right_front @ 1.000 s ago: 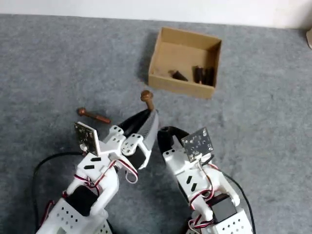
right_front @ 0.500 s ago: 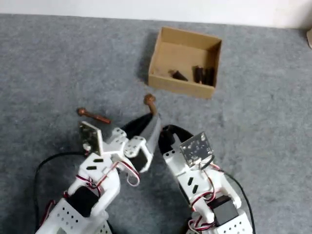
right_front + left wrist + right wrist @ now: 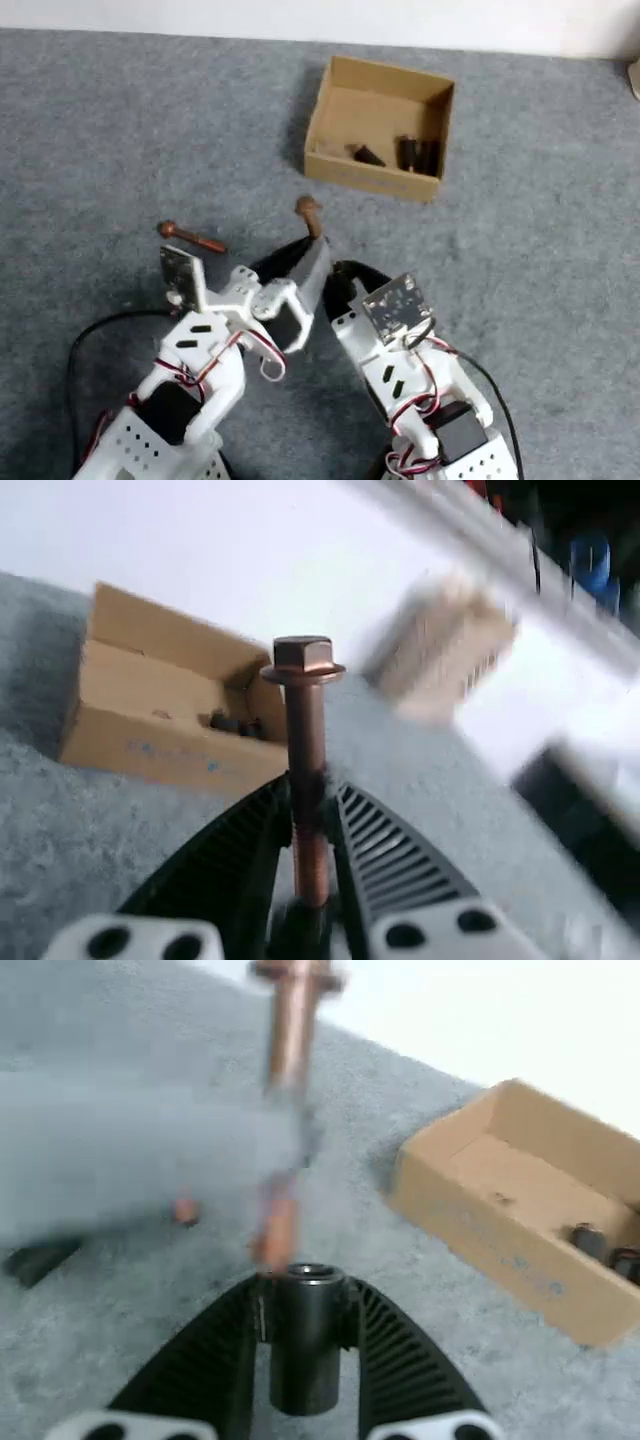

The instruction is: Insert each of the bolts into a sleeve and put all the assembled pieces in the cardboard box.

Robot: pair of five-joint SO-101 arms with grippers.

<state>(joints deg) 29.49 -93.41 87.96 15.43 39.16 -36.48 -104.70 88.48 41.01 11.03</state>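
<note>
Bolt [image 3: 304,720] stands upright, its shank pinched in the left gripper [image 3: 311,786].

Upright copper bolt [image 3: 304,745], black sleeve [image 3: 303,1335], second bolt [image 3: 192,237] flat, cardboard box [image 3: 365,178]

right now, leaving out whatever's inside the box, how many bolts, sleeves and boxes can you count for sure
copper-coloured hex-head bolts: 2, one in the left gripper, one lying on the grey carpet
black cylindrical sleeves: 1, in the right gripper; a blurred dark shape on the carpet may be another
brown cardboard box: 1
total: 4
</note>
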